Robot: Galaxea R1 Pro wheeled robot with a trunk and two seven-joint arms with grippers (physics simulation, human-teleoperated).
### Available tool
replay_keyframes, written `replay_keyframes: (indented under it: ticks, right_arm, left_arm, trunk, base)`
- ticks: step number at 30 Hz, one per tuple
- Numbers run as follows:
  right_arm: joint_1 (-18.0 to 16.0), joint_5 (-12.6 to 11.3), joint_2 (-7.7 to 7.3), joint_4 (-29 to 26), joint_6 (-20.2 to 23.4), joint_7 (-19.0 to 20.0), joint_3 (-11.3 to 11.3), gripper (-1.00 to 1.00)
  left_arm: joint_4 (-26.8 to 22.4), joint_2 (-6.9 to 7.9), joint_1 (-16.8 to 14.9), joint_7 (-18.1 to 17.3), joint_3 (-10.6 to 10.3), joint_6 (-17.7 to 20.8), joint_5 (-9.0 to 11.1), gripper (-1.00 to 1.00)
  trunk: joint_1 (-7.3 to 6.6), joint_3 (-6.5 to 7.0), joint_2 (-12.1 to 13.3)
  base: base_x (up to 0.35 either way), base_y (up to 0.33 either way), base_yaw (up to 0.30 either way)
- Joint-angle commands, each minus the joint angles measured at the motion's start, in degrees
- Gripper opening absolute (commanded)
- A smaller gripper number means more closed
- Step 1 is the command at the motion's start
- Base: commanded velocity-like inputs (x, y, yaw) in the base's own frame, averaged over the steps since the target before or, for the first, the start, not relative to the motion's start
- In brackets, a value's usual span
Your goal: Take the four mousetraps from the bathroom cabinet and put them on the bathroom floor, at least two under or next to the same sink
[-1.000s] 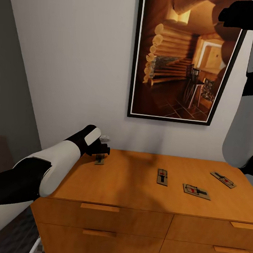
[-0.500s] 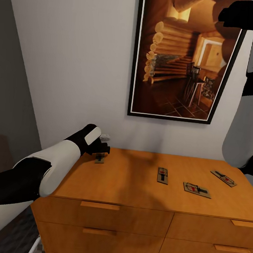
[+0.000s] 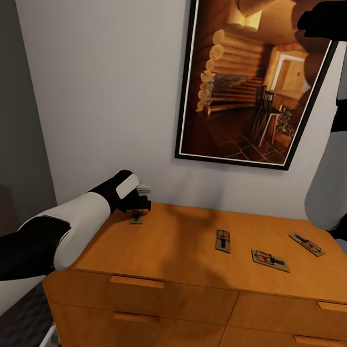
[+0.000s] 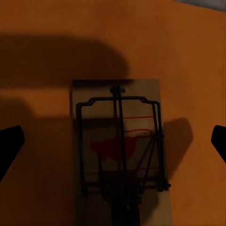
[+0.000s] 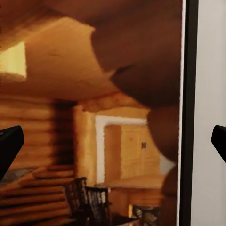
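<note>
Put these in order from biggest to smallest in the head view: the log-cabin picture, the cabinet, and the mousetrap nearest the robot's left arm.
1. cabinet
2. log-cabin picture, though both run past the view's edge, so this is unsure
3. mousetrap, plainly smallest

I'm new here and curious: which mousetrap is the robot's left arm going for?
Find the orange wooden cabinet under the framed picture. Four mousetraps lie on top; this mousetrap is at the far left, alone, directly beneath the left gripper, while the other three sit together toward the right.

The head camera looks forward and down at the cabinet (image 3: pixel 187 250) and picture (image 3: pixel 253 77). The left wrist camera hangs close above one mousetrap (image 4: pixel 120 150), seen at the lower middle of the view; the right wrist camera closely faces the picture (image 5: pixel 94 113).
</note>
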Motion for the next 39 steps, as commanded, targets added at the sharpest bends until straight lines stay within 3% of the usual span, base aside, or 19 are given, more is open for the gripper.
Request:
replay_keyframes:
  ticks: [1,24,25,39]
  right_arm:
    - [-0.06,-0.43,-0.07,-0.02,0.22,-0.47,0.18,1.0]
    - [-0.06,-0.43,0.01,-0.02,0.22,-0.47,0.26,1.0]
    - [-0.06,-0.43,0.01,-0.02,0.22,-0.47,0.26,1.0]
    - [-0.06,-0.43,-0.07,-0.02,0.22,-0.47,0.26,1.0]
  left_arm:
    - [0.84,0.03,0.01,0.45,-0.34,0.15,0.77,1.0]
    - [0.81,0.12,0.02,0.48,-0.34,0.15,0.77,1.0]
    - [0.83,0.12,0.02,0.48,-0.34,0.15,0.77,-1.0]
    - [0.85,0.12,0.02,0.3,-0.34,0.07,0.77,-1.0]
  trunk:
    - [0.0,-0.08,-0.02]
    - [0.0,-0.08,-0.02]
    - [0.0,-0.08,-0.02]
    - [0.0,-0.08,-0.02]
  base:
    - [0.0,0.0,0.0]
    - [0.0,0.0,0.0]
    - [0.0,0.0,0.0]
    - [0.0,0.0,0.0]
